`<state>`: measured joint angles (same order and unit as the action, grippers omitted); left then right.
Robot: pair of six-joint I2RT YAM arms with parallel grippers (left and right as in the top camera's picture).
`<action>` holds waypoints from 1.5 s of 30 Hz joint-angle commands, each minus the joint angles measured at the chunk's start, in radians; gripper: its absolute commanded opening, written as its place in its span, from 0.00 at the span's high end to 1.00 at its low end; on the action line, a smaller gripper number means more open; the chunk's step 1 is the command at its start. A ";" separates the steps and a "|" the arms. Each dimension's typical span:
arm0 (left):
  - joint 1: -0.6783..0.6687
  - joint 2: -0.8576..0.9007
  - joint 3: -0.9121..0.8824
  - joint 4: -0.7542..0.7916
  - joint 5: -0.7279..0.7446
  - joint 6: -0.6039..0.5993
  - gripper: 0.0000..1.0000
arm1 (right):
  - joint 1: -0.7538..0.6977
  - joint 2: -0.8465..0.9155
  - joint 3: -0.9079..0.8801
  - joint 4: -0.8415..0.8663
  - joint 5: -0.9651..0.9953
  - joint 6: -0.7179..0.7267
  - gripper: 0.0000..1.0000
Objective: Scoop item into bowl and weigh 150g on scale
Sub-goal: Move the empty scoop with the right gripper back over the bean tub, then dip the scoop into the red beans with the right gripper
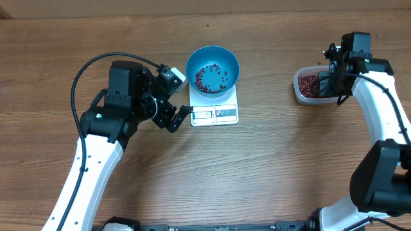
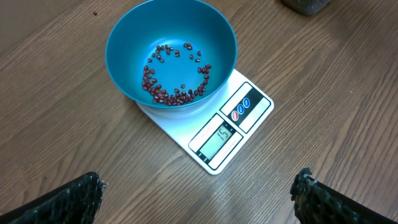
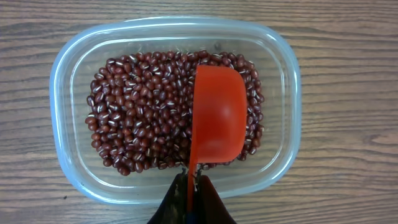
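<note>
A blue bowl [image 1: 231,61] [image 2: 217,43] stands on the white scale [image 1: 215,114] [image 2: 249,102], with a thin ring of red-brown beans [image 1: 210,78] [image 2: 174,93] on its bottom. My left gripper [image 1: 182,115] [image 2: 199,186] hangs open just left of the scale's display edge and holds nothing. At the right, a clear tub [image 1: 298,90] [image 3: 62,124] holds the heap of beans [image 3: 137,118]. My right gripper [image 1: 332,78] [image 3: 189,183] is shut on the handle of an orange-red scoop [image 3: 217,112], whose cup lies on the beans in the tub's right half.
The left arm's black cable [image 1: 83,70] arcs over the table at the left. The right arm [image 1: 385,128] runs down the right edge. Bare wooden table [image 1: 282,160] spreads between the scale and the tub.
</note>
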<state>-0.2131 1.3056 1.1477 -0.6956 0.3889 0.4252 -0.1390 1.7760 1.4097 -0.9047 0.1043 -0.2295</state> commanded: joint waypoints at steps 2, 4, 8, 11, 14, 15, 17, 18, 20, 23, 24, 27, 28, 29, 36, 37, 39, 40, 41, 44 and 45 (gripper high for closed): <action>0.010 0.002 0.003 0.000 0.003 -0.007 0.01 | -0.007 -0.004 0.040 -0.023 0.007 0.000 0.96; 0.010 0.002 0.003 0.000 0.003 -0.007 0.00 | -0.007 -0.004 0.058 -0.040 0.007 0.000 0.96; 0.010 0.002 0.003 0.000 0.003 -0.006 0.00 | -0.007 -0.005 0.083 -0.073 0.011 0.000 0.96; 0.010 0.002 0.003 0.000 0.003 -0.006 0.00 | -0.002 -0.005 0.097 -0.101 0.016 0.017 0.96; 0.010 0.002 0.003 0.000 0.003 -0.007 0.01 | -0.002 -0.005 0.097 -0.105 0.039 0.027 0.96; 0.010 0.002 0.003 0.000 0.003 -0.007 0.00 | -0.002 -0.005 0.097 -0.103 0.054 0.030 0.96; 0.010 0.002 0.003 0.000 0.003 -0.006 0.01 | -0.002 -0.005 0.097 -0.098 0.080 0.045 0.96; 0.010 0.002 0.003 0.000 0.003 -0.007 0.00 | -0.003 -0.004 0.096 -0.099 0.087 0.044 0.96; 0.010 0.002 0.003 0.000 0.003 -0.007 0.00 | -0.002 0.002 0.096 -0.098 0.106 0.041 0.96; 0.010 0.002 0.003 0.000 0.003 -0.007 0.00 | -0.003 0.019 0.096 -0.091 0.124 0.040 0.96; 0.010 0.002 0.003 0.000 0.003 -0.007 0.01 | -0.003 0.025 0.096 -0.086 0.123 0.040 0.96; 0.010 0.002 0.003 0.000 0.003 -0.006 0.00 | -0.003 0.045 0.095 -0.070 0.119 0.041 0.96; 0.010 0.002 0.003 0.000 0.003 -0.007 0.00 | -0.003 0.051 0.095 -0.067 0.114 0.041 0.96; 0.010 0.002 0.003 0.000 0.003 -0.007 0.01 | -0.003 0.057 0.095 -0.066 0.109 0.040 0.96; 0.010 0.002 0.003 0.000 0.003 -0.007 0.00 | -0.003 0.100 0.093 -0.074 0.023 0.037 0.96; 0.010 0.002 0.003 0.000 0.003 -0.007 0.00 | -0.003 0.100 0.090 -0.072 0.002 0.038 0.96; 0.010 0.002 0.003 0.000 0.003 -0.007 0.01 | -0.003 0.100 0.090 -0.069 -0.046 0.038 0.96; 0.010 0.002 0.003 0.000 0.003 -0.007 0.01 | -0.003 0.100 0.090 -0.069 -0.067 0.038 0.96; 0.010 0.002 0.003 0.000 0.003 -0.007 0.00 | -0.003 0.100 0.090 -0.069 -0.085 0.038 0.96; 0.010 0.002 0.003 0.000 0.003 -0.006 0.01 | -0.005 0.100 0.090 -0.070 -0.121 0.038 0.96; 0.010 0.002 0.003 0.000 0.003 -0.007 0.00 | -0.009 0.100 0.090 -0.070 -0.138 0.038 0.96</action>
<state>-0.2131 1.3056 1.1477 -0.6956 0.3889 0.4252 -0.1432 1.8679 1.4799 -0.9775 0.0608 -0.2016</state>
